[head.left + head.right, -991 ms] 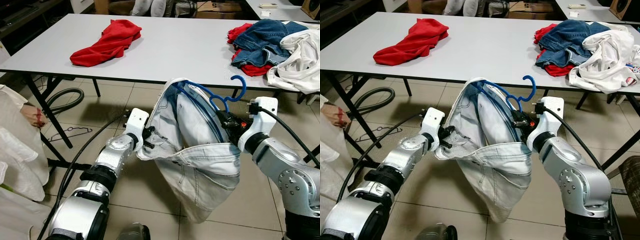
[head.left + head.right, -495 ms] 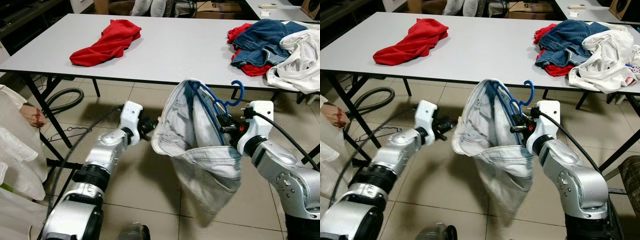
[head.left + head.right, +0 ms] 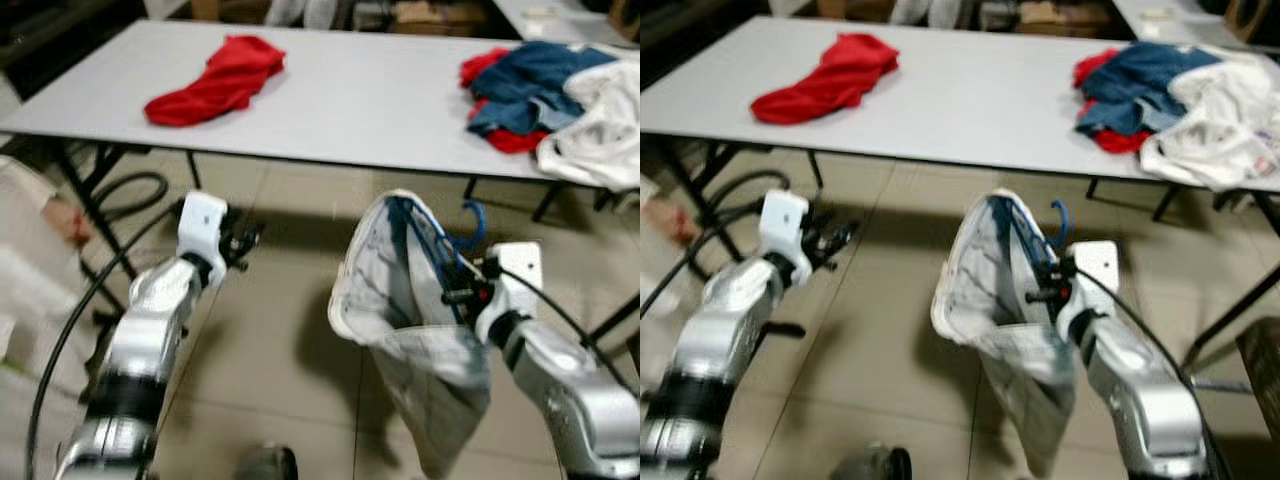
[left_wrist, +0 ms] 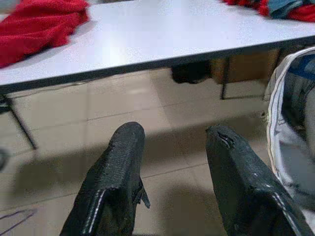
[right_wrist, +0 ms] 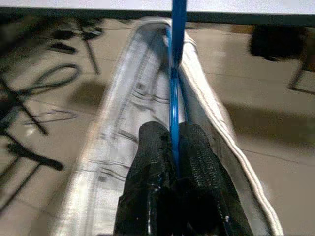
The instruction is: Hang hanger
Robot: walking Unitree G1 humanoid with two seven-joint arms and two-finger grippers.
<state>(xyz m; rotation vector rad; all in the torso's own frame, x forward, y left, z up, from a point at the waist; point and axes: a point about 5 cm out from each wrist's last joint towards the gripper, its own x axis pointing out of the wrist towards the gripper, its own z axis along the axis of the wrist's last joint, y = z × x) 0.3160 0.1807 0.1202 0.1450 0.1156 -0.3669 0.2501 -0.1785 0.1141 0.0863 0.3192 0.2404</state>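
Grey table (image 3: 360,100) with clothes beyond hanger (image 5: 175,98) in right fingers (image 5: 197,157).

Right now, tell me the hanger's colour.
Blue. The hanger shows best in the right wrist view, pinched in the right hand.

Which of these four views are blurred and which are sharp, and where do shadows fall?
Left eye and right eye views: smeared throughout, softening the red cloth and the pale jeans; their shadow lies on the floor tiles. Left wrist view: fairly sharp, open fingers crisp, shade under the table. Right wrist view: blue hanger clear, edges soft.
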